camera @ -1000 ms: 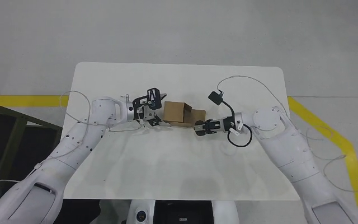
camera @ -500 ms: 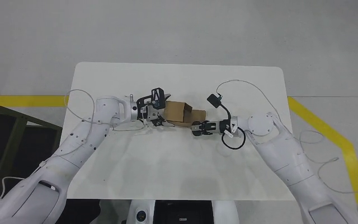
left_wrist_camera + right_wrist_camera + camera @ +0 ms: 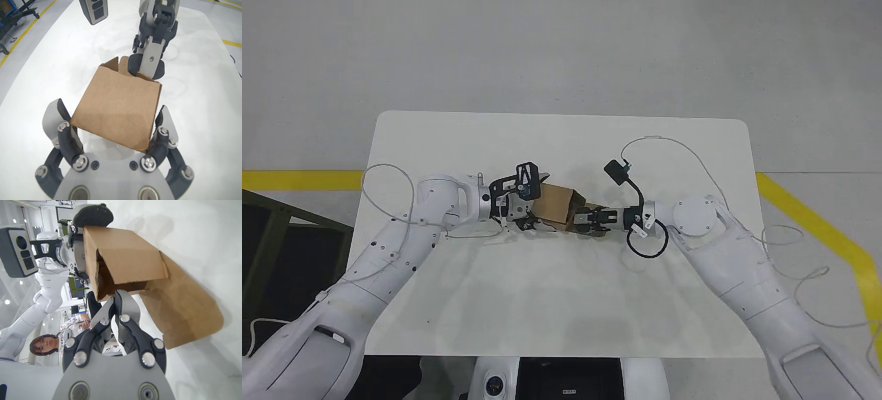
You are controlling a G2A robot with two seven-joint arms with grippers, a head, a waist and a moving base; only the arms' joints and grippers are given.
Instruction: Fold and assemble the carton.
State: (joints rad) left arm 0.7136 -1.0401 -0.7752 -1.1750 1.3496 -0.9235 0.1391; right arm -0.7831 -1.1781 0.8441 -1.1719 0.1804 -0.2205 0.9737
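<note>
Midway across the white worktop [image 3: 562, 300], the small brown cardboard carton [image 3: 554, 203] lies on its side. Your left end effector [image 3: 111, 110] clamps the end opposite the opening. Your right end effector [image 3: 114, 303], fingers pressed together, noses at the open end. Hold the left clamp firm, push the side flap inward squarely, and avoid trapping the long lid flap [image 3: 181, 313] lying flat.

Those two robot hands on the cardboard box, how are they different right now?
The left hand has its fingers spread wide and clasps one end of the box from both sides. The right hand has its fingers pressed together. The left hand holds the box, while the right hand pokes its fingertips at the flaps of the open end. Both touch the same box.
</note>
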